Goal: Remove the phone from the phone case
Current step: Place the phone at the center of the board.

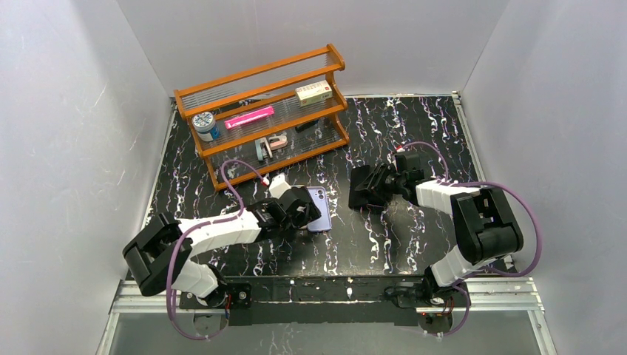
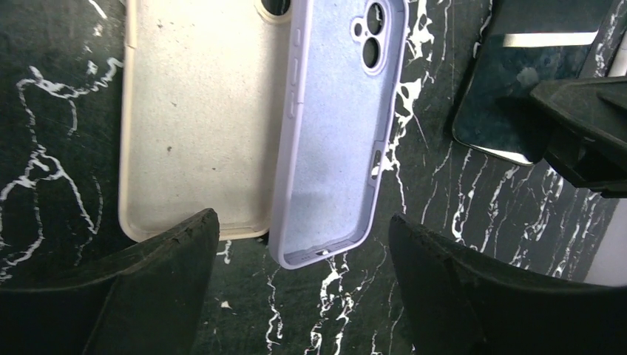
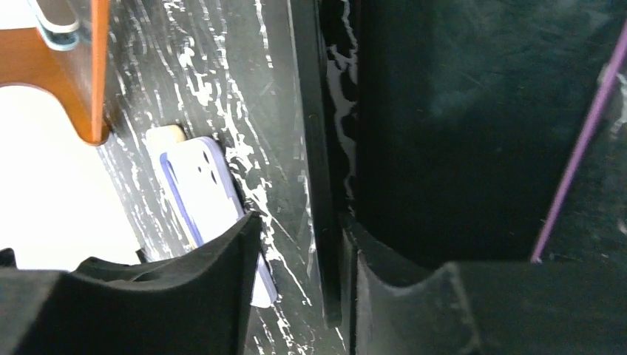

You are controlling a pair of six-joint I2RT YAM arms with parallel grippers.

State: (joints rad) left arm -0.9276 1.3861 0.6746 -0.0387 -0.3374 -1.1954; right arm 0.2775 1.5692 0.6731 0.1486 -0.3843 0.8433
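Lilac case (image 2: 333, 148) sits empty, floppy; your left gripper (image 2: 303, 222) gapes over it. Beside the case, slick phone (image 2: 503, 96): hold its edges. Right gripper isn't clamped.

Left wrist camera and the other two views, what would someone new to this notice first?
The empty lavender phone case lies inside-up in the middle of the black marbled table, partly over a cream case, with the left gripper open around its near end. Just right of it, the black phone is already out, at the fingers of the right gripper. An orange wooden shelf rack stands at the back left.
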